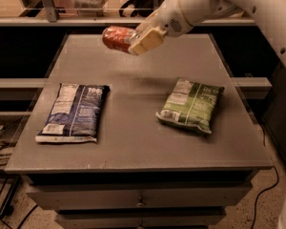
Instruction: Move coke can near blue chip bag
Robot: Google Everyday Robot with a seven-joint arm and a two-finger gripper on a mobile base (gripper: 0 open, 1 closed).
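Note:
The coke can (116, 37) is red and lies sideways in my gripper (136, 39), held in the air above the far middle of the grey table (133, 142). The gripper is shut on the can, its cream-coloured finger (147, 41) across the can's right end. The white arm reaches in from the upper right. The blue chip bag (74, 111) lies flat on the left half of the table, nearer the front and to the left of the can.
A green chip bag (190, 104) lies on the right half of the table. Shelving and a rail (86, 20) run behind the table. Cables (0, 142) hang at the lower left. Drawers (138, 199) sit under the tabletop.

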